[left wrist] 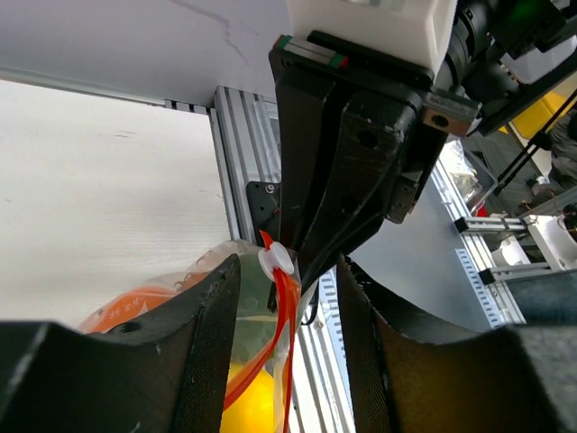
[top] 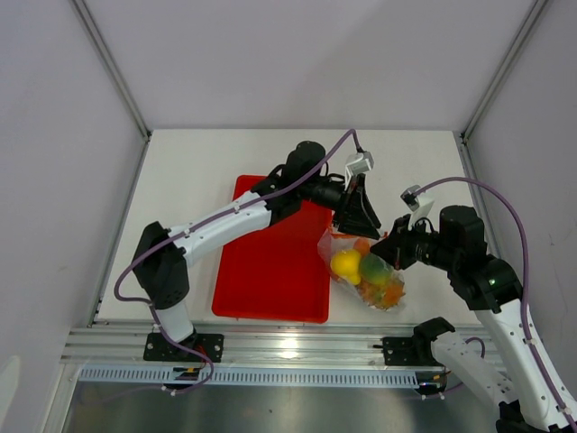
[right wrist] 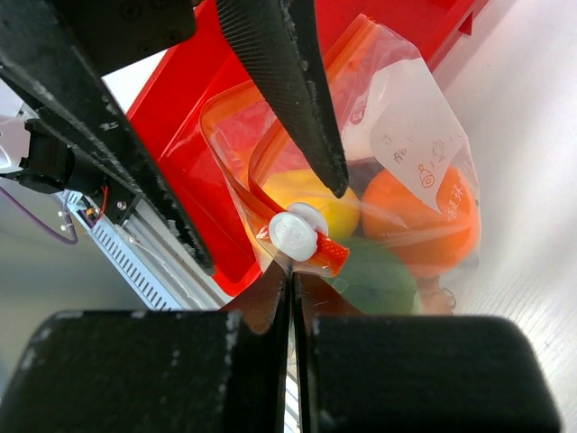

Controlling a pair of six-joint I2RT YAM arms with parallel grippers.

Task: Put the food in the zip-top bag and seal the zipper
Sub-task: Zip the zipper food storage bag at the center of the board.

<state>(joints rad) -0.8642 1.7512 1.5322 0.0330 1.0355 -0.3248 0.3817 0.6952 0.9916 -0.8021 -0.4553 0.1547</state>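
The clear zip-top bag (top: pixel 362 267) lies just right of the red tray, with a yellow fruit (top: pixel 345 263), a green fruit (top: pixel 374 268) and an orange (right wrist: pixel 424 225) inside. Its red-orange zipper (right wrist: pixel 236 185) carries a white slider (right wrist: pixel 293 233) at the end nearest my right gripper. Past the slider the two strips stand apart. My right gripper (right wrist: pixel 290 271) is shut on the bag's corner just below the slider. My left gripper (left wrist: pixel 287 271) is open, one finger on each side of the zipper and slider (left wrist: pixel 277 262), not touching them. Pineapple and dark red fruit are not visible.
The red tray (top: pixel 261 271) lies left of the bag and holds nothing visible. The aluminium rail (top: pixel 297 347) runs along the near table edge. Both grippers (top: pixel 356 216) (top: pixel 397 248) crowd close together over the bag's mouth.
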